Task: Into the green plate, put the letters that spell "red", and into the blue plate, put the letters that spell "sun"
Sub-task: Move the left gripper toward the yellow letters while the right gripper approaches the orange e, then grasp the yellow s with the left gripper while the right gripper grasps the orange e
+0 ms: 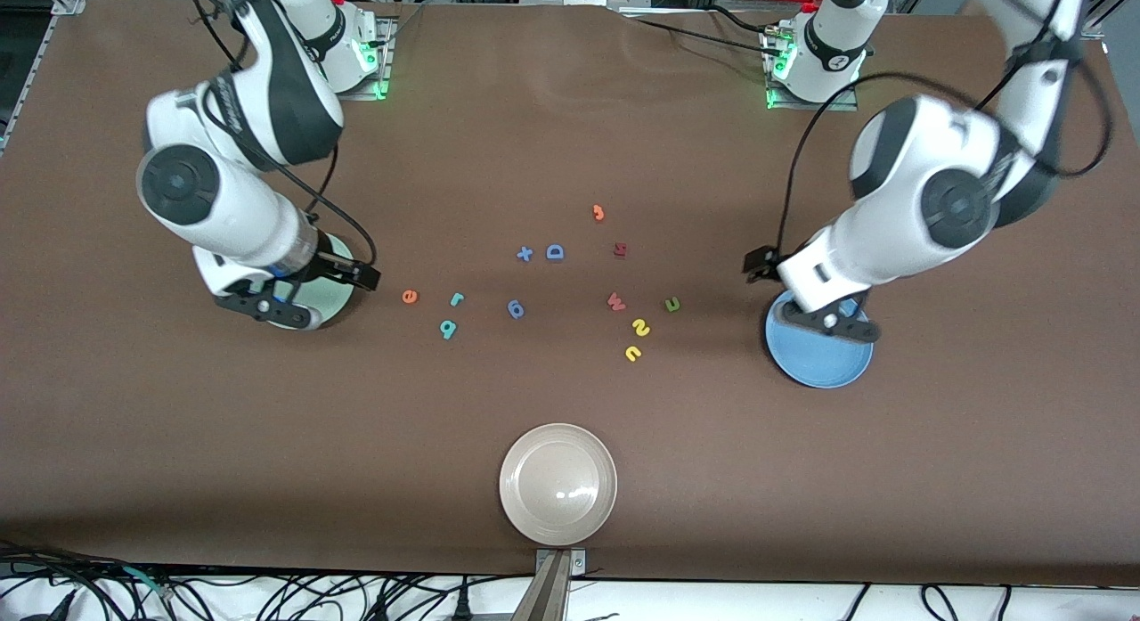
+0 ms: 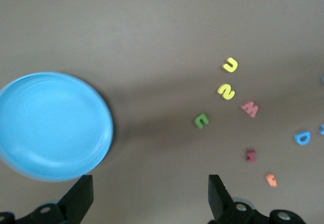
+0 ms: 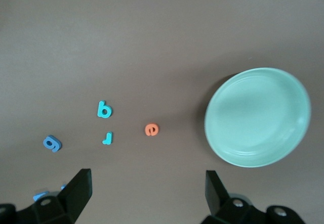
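The right end effector (image 1: 283, 305) hangs over the green plate (image 3: 258, 117), fingers spread and empty; the left end effector (image 1: 833, 322) hangs likewise over the blue plate (image 1: 819, 354). On the worktop (image 1: 570, 113), orange e (image 1: 409, 296), teal r (image 1: 457, 298) and d (image 1: 448, 329) lie at the green plate's three o'clock. Yellow s (image 1: 640, 327), u (image 1: 633, 353) and green n (image 1: 672, 305) lie at the blue plate's nine o'clock.

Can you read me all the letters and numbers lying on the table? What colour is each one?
"e": orange foam letter
"r": teal foam letter
"d": teal foam letter
"g": dark blue foam letter
"+": blue foam sign
"D": blue foam letter
"3": orange foam number
"w": pink foam letter
"s": yellow foam letter
"u": yellow foam letter
"n": green foam letter
Dark red foam piece: too blurred to read.
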